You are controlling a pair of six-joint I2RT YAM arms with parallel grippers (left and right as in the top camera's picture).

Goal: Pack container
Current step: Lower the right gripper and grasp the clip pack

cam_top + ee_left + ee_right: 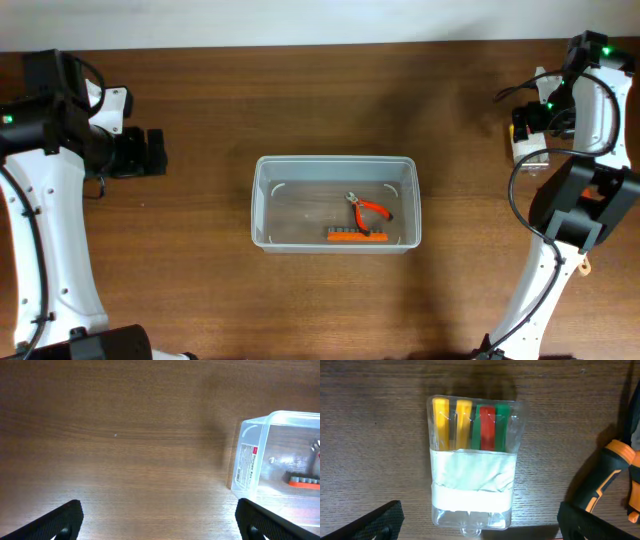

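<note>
Clear container (262, 205) mid-table, between two arms.
Inside: one orange pliers (371, 208), one orange bit strip (357, 236). Far right, right gripper (480, 522) spread wide above one clear pack (472, 485) of coloured tools (glossy, likely to slip if pinched off-centre); one orange-black tool (607, 480) just beside, easily knocked. Left gripper (160, 522) spread too, holding nothing.

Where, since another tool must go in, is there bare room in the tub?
The tub's left half is bare, from its left wall to the pliers. Its right half is crowded by pliers and bit strip. Outside, bare table lies between the left claw and the tub.
</note>
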